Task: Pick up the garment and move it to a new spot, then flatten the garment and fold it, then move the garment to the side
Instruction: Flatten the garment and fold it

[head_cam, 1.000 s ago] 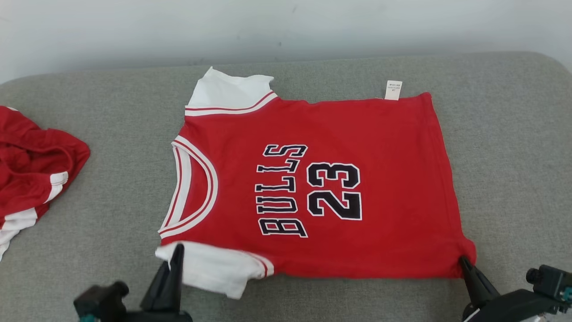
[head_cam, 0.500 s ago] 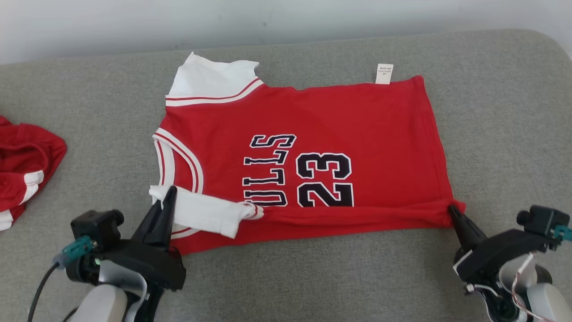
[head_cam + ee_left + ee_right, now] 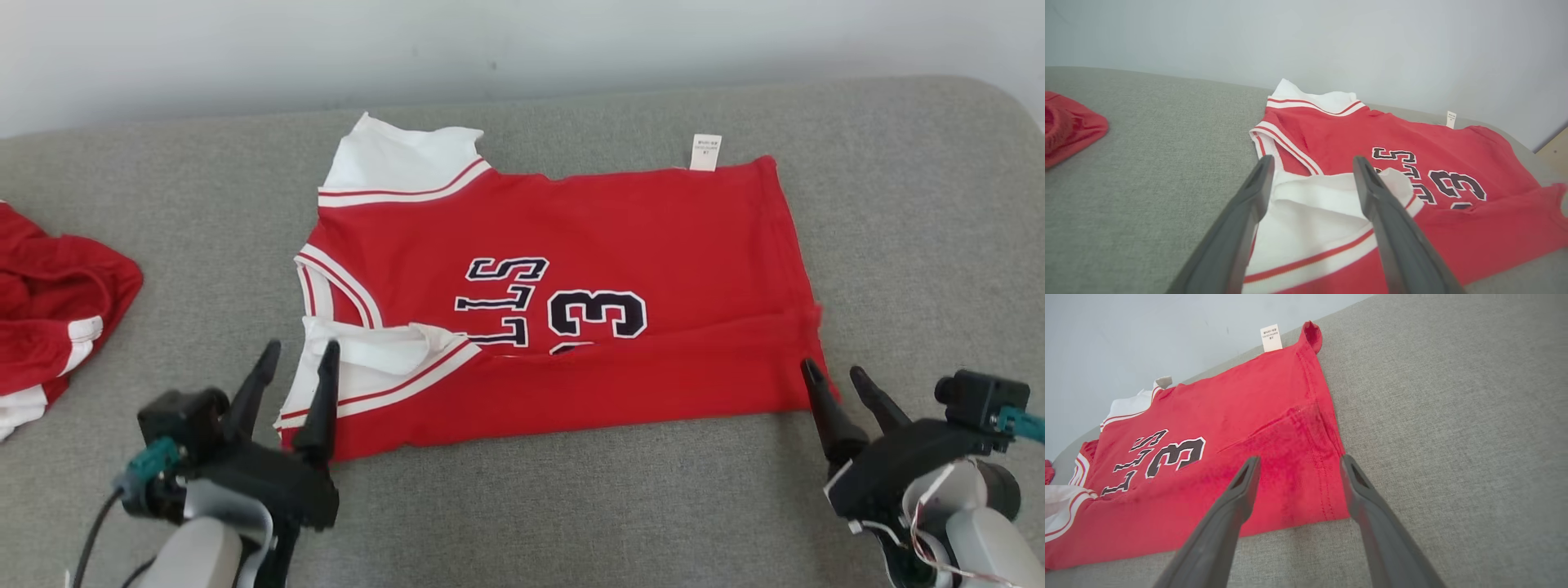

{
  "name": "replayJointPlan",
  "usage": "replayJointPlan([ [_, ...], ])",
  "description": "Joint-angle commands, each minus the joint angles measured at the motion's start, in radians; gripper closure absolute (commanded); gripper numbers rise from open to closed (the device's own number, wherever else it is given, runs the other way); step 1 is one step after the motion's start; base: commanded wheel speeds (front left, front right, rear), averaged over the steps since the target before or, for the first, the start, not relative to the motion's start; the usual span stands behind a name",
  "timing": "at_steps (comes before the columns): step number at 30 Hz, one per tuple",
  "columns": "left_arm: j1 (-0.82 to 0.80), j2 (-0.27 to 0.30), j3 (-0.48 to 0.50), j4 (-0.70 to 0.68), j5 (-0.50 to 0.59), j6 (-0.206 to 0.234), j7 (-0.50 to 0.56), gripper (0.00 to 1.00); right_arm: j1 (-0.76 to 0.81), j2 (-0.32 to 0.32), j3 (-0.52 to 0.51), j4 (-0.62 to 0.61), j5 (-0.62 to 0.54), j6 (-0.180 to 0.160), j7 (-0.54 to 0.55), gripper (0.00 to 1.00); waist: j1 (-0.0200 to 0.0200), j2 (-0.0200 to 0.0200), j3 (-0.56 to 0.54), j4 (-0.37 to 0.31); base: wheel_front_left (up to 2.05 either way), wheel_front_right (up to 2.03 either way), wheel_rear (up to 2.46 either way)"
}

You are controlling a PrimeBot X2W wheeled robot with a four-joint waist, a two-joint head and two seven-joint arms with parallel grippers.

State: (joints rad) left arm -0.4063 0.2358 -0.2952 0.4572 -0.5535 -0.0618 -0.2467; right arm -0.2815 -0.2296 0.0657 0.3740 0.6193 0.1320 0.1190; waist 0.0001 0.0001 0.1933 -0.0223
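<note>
Garment (image 3: 571, 237): red jersey, lying sideways mid-way across the grey padded surface (image 3: 914, 204), collar to the left, hem to the right.

Change over the last 1 s: the jersey was spread flat with both grippers pinched on its near edge. 0.5 s ago that edge was lifted and travelling toward the far side. Now the near strip lies folded over the chest print, so only "LLS" and the "3" still read. The head camera also shifted between pictures, so small offsets of the cloth are not counted as moves.

Left gripper (image 3: 300, 349): released, fingers spread, holding nothing, just above the folded near sleeve (image 3: 375, 359).
Right gripper (image 3: 831, 369): released likewise, at the near hem corner.

Judgement: fold 1 looks laid down and let go. The far strip is still unfolded, and the move to the side is not yet done.

View notes:
- Head view gives the full fold line, both grippers, and a second red garment (image 3: 57, 310) well apart at far left.
- Left wrist view shows the folded sleeve sitting rumpled between its fingers, one corner puffed up.
- Right wrist view shows the folded layer as a raised step near the hem, and the far hem corner curled upward just beside the white label (image 3: 706, 152).
</note>
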Motion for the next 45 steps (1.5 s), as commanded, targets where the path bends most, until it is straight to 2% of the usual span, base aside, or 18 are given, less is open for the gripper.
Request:
replayJointPlan([
  [1,0.034,0.006,0.000,-0.002,0.012,0.002,-0.007,0.00,0.020,-0.020,0.010,0.001,-0.015,-0.002,-0.016,0.00,-0.0001,-0.0001,-0.015,0.010,0.00,0.00,0.00],
  [8,0.147,0.018,-0.007,-0.020,0.039,0.013,-0.016,0.00,0.057,-0.079,0.041,0.024,-0.069,-0.002,-0.074,0.00,-0.0001,-0.0001,-0.032,0.027,0.00,0.00,0.00],
  [14,0.187,0.004,-0.020,-0.011,0.037,0.012,-0.016,0.00,0.023,-0.078,0.050,0.083,-0.087,-0.002,-0.095,0.00,-0.0001,-0.0001,-0.014,0.040,0.00,0.00,0.00],
  [23,0.118,-0.020,-0.006,0.077,-0.001,0.005,-0.012,0.00,-0.093,-0.067,0.087,0.230,-0.141,-0.002,-0.114,0.00,-0.0001,-0.0001,0.030,0.038,0.00,0.00,0.00],
  [26,0.088,-0.030,-0.001,0.121,-0.016,0.001,-0.008,0.00,-0.121,-0.041,0.096,0.283,-0.138,-0.002,-0.121,0.00,-0.0001,-0.0001,0.040,0.039,0.00,0.00,0.00],
  [27,0.082,-0.035,-0.002,0.133,-0.022,-0.004,-0.008,0.01,-0.127,-0.035,0.104,0.296,-0.134,-0.002,-0.122,0.10,-0.0001,-0.0001,0.042,0.039,0.00,0.00,0.00],
  [28,0.077,-0.038,-0.003,0.145,-0.026,-0.007,-0.008,0.58,-0.130,-0.029,0.112,0.307,-0.127,-0.002,-0.125,0.74,-0.0001,-0.0001,0.043,0.039,0.00,0.00,0.00],
  [29,0.069,-0.040,-0.004,0.153,-0.026,-0.009,-0.008,0.87,-0.134,-0.025,0.117,0.313,-0.121,-0.002,-0.134,1.00,-0.0001,-0.0001,0.044,0.038,0.00,0.00,0.00],
  [30,0.062,-0.043,-0.002,0.159,-0.026,-0.013,-0.009,1.00,-0.138,-0.025,0.121,0.319,-0.115,-0.002,-0.142,1.00,-0.0001,-0.0001,0.044,0.037,0.00,0.00,0.00],
  [40,0.088,-0.038,0.029,0.140,-0.025,-0.027,-0.018,1.00,-0.116,-0.039,0.156,0.323,-0.054,-0.002,-0.217,1.00,-0.0001,-0.0001,-0.022,0.031,0.00,0.00,0.00],
  [45,0.175,-0.031,0.043,0.062,-0.018,-0.019,-0.019,1.00,-0.047,-0.064,0.162,0.278,-0.019,-0.002,-0.216,1.00,-0.0001,-0.0001,-0.061,0.029,0.00,0.00,0.00],
])
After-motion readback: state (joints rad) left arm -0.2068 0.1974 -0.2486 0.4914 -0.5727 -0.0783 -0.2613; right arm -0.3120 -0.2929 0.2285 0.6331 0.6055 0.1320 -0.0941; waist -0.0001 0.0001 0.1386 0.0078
